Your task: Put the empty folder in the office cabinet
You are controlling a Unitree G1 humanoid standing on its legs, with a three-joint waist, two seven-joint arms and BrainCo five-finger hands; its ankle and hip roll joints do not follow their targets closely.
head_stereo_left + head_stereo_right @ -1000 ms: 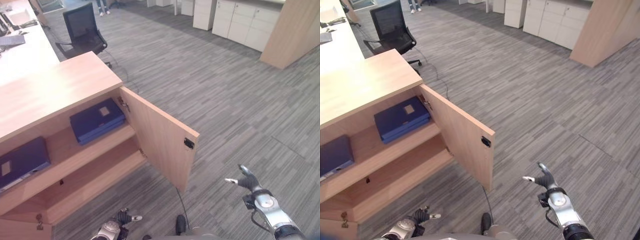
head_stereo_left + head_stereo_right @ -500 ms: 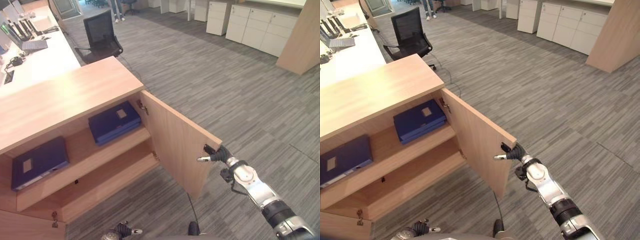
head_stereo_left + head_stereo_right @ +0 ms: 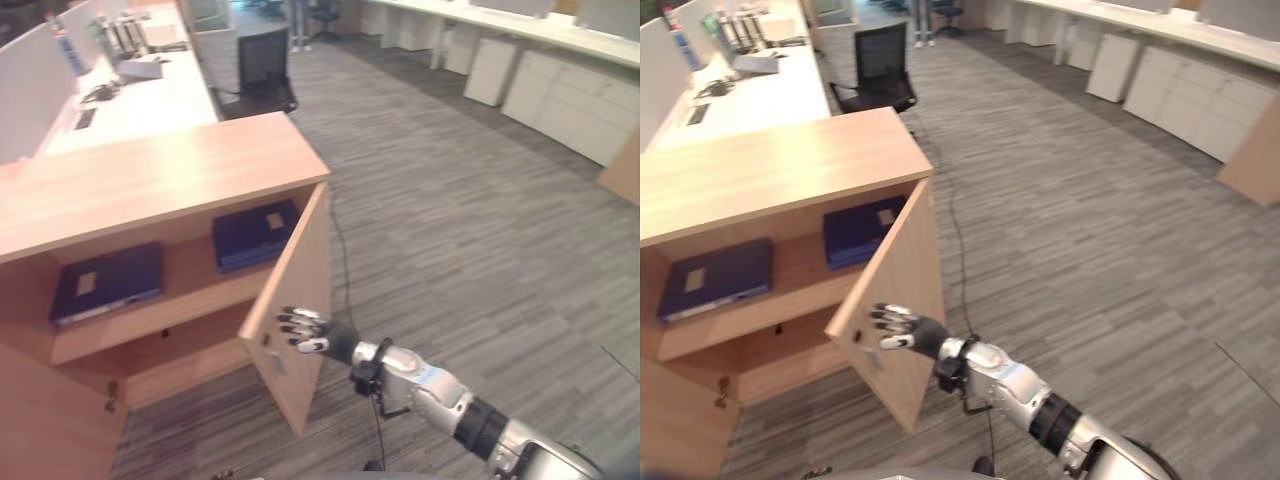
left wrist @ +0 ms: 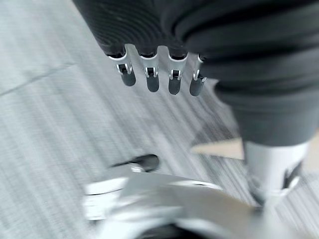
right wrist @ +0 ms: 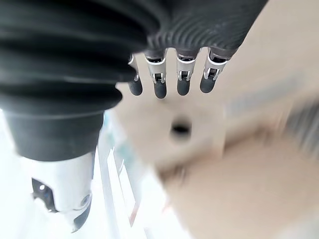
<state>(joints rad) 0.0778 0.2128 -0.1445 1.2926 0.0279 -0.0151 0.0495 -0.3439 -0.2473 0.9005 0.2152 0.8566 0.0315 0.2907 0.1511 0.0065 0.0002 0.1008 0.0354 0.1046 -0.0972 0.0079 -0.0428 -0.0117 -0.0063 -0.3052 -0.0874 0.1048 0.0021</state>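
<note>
A low wooden office cabinet (image 3: 160, 175) stands at the left with its door (image 3: 298, 275) swung partly across the opening. Two dark blue folders lie flat on its upper shelf, one at the left (image 3: 108, 283) and one at the right (image 3: 252, 233), the latter partly behind the door. My right hand (image 3: 305, 332) is open, its straight fingers (image 5: 169, 84) against the door's outer face near a small dark handle (image 5: 180, 129). My left hand (image 4: 149, 77) hangs open over the carpet, holding nothing.
A long white desk (image 3: 150, 85) with a laptop runs behind the cabinet, with a black office chair (image 3: 265, 62) at its end. White drawer units (image 3: 575, 105) line the far right. A person's legs (image 3: 297, 10) stand at the back. Grey carpet spreads to the right.
My right hand has swung up and left from over the carpet onto the door, and the door has turned toward the cabinet. The camera has shifted too.
</note>
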